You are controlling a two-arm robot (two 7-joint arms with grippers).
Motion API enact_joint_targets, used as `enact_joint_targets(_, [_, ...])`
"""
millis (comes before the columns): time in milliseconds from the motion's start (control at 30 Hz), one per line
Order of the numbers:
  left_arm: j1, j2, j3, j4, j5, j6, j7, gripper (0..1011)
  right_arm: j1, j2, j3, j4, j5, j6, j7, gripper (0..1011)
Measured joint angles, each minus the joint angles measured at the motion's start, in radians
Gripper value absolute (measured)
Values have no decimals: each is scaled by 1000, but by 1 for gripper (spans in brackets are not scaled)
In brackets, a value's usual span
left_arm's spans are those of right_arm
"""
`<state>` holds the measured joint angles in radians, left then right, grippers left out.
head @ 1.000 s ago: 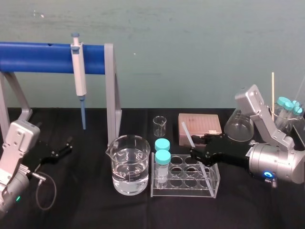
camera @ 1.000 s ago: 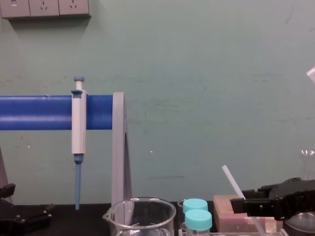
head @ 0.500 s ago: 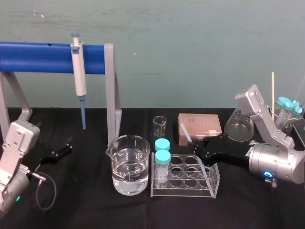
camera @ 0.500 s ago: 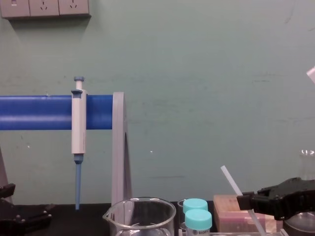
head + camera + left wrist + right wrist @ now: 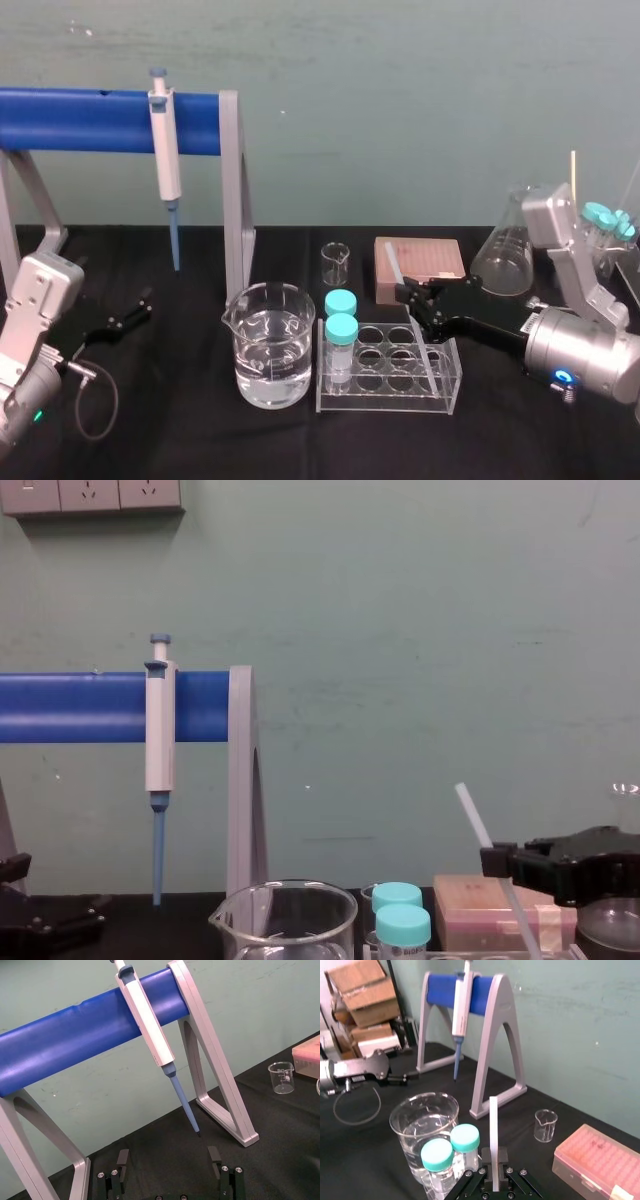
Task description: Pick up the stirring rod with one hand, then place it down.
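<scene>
The stirring rod, thin and translucent white, slants up to the left out of my right gripper. In the head view the rod sticks up above the right gripper, over the back of the clear tube rack. From the right wrist, the black fingers are shut on the rod, which stands between them. At the far left my left gripper is parked low over the table, its fingers spread open with nothing between them.
A water-filled beaker stands left of the rack, which holds two teal-capped vials. Behind are a small beaker, a pink tip box and a flask. A pipette hangs on the blue stand.
The right gripper's fingers have closed on the stirring rod and lifted it a little. The right arm has shifted slightly to the right. The left arm has not moved.
</scene>
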<state>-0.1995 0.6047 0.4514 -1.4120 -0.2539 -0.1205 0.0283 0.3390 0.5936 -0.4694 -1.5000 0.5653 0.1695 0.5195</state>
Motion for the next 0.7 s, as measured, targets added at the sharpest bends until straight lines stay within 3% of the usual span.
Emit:
enact_joint_targets(167, [0,0,0,0,0,0,0,1000,-53,-1,30,-22,-1,-73,-16,64])
enact_joint_targets(433, [0,0,0,0,0,0,0,1000,-128,-2,71,-60,-56,-213,-39,64])
enact_joint_targets(700, [0,0,0,0,0,0,0,1000,-165,-25,106,-65,-66,-271,-52,64])
